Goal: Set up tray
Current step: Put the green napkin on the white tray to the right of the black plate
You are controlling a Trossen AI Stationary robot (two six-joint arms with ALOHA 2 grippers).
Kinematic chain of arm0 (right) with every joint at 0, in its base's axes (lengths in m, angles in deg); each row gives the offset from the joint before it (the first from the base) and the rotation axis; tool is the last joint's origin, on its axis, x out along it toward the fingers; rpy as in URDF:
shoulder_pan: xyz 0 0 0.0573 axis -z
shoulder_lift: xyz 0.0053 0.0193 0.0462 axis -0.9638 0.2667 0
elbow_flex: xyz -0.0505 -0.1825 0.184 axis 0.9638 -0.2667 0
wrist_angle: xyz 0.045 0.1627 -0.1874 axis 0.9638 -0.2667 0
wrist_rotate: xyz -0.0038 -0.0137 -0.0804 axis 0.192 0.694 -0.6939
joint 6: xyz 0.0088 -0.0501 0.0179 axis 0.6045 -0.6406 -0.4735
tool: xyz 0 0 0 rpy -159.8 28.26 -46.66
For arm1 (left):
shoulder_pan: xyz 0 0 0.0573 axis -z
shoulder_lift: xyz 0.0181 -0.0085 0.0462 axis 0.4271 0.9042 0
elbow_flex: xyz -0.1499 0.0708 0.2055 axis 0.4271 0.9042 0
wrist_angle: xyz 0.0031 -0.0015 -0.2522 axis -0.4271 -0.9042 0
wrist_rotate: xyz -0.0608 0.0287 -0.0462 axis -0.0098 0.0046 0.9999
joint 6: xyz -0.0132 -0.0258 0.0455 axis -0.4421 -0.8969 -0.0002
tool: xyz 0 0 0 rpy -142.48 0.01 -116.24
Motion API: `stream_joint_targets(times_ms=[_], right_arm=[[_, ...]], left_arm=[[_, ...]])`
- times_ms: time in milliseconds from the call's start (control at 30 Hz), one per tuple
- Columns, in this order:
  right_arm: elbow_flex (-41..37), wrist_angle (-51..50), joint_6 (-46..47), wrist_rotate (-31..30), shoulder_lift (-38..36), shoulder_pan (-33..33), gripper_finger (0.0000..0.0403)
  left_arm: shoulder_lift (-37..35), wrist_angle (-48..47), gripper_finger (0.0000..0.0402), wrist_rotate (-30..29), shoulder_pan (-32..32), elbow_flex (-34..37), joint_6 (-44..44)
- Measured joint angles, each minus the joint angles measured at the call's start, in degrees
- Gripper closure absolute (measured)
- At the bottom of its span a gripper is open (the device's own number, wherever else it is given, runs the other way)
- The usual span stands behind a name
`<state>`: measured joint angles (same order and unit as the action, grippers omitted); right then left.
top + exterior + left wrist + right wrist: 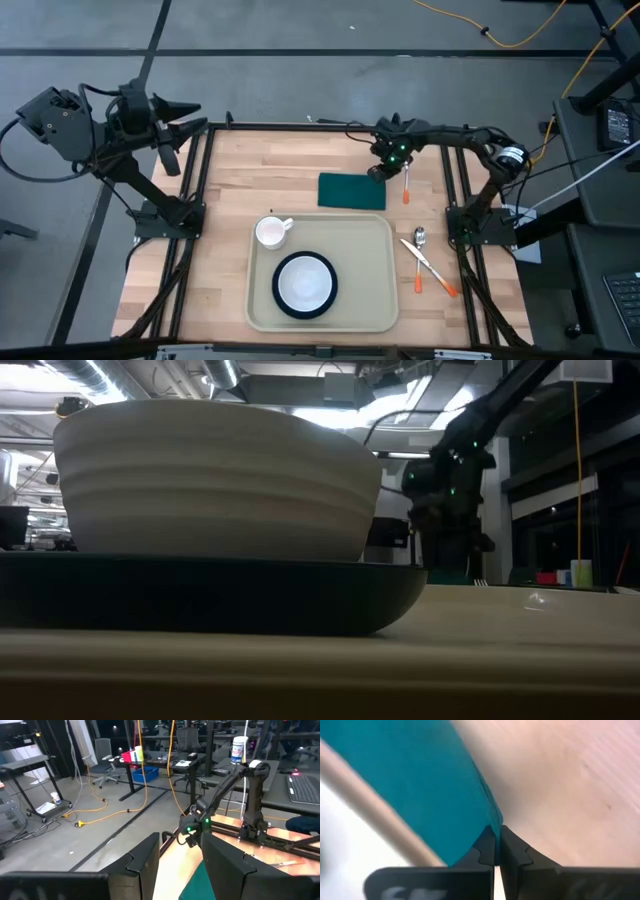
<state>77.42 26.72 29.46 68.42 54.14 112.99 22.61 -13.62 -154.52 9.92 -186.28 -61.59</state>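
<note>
The beige tray point(370, 310) lies at the table's near middle. It carries a white cup point(271, 232) and a white bowl on a dark plate point(305, 283). A dark green napkin point(345, 192) lies on the wood just beyond the tray's far rim. My right gripper point(377, 172) is low at the napkin's far right corner, shut on it. My left gripper point(188, 112) hangs open, high above the table's far left corner, touching nothing. In the low view the bowl point(215, 480) fills the foreground and the right arm point(450, 510) stands behind it. My right gripper point(496, 845) pinches the napkin between its two fingers at the far right corner point(487, 826). The fingers come from above, slanting in from the table's far right. The rest of the napkin point(435, 780) spreads away from the fingers and lies on the table.
An orange-handled fork point(407, 186) lies on the wood just right of my right gripper. A spoon point(420, 238) and an orange-handled knife point(432, 272) lie right of the tray. Bare wood shows to the left of the tray and napkin.
</note>
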Motion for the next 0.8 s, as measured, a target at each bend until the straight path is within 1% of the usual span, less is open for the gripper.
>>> stream_joint_targets(times_ms=[167,333,467,567,800], right_arm=[[3.53,-6.49,-0.02,-0.34,-3.73,-1.03,0.0395],[8.76,-13.53,0.07,-4.85,-7.71,-2.71,0.0395],[14.26,-17.88,1.26,-6.27,-9.79,-4.25,0.0395],[18.6,-20.31,3.02,-7.65,-10.66,-5.79,0.0395],[28.01,-22.16,7.98,-7.49,-11.12,-9.81,0.0395]], left_arm=[[-0.07,0.01,0.0261,1.58,0.01,0.01,1.67],[-0.09,0.0,0.0261,1.9,0.0,0.0,2.91],[-0.09,0.0,0.0261,2.59,0.01,0.0,3.77],[-0.09,0.0,0.0261,2.59,0.0,0.0,4.54],[-0.11,0.0,0.0261,2.61,0.01,0.01,6.88]])
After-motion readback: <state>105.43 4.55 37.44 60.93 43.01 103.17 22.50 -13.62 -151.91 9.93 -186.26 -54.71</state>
